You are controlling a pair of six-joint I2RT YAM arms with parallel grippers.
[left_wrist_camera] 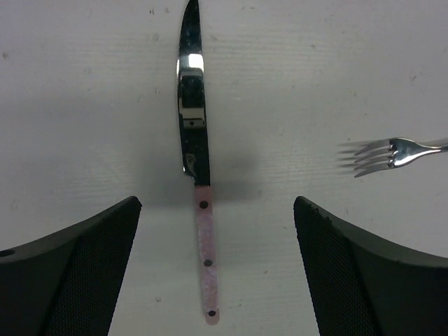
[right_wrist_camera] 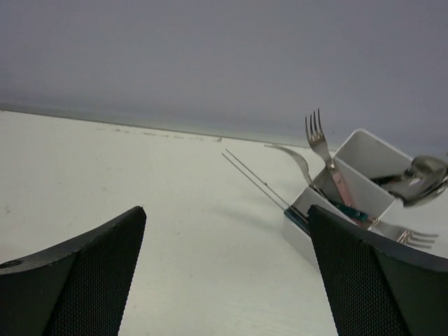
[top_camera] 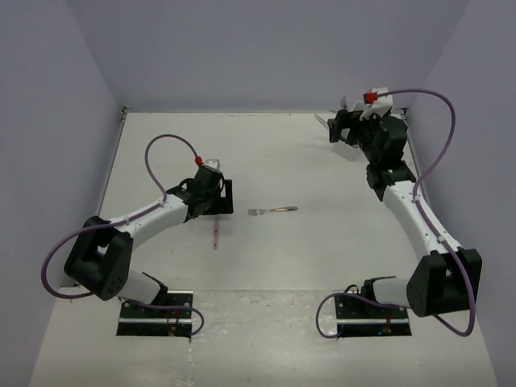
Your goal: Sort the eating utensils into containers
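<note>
Low over the white table [top_camera: 322, 258], the left gripper [left_wrist_camera: 217, 204] hangs empty with its fingers wide apart, on either side of a pink-handled steel table knife [left_wrist_camera: 193, 105] lying flat and untouched. The right gripper [right_wrist_camera: 225, 211], also spread and empty, faces the white divided plastic bin [right_wrist_camera: 369, 158] in the far right corner. Two utensils lie loose: the knife and one all-metal fork [left_wrist_camera: 383, 155] to its right, clear of it, bare tabletop around both. At least two binned forks [right_wrist_camera: 316, 136] and a spoon [right_wrist_camera: 423, 175] show
</note>
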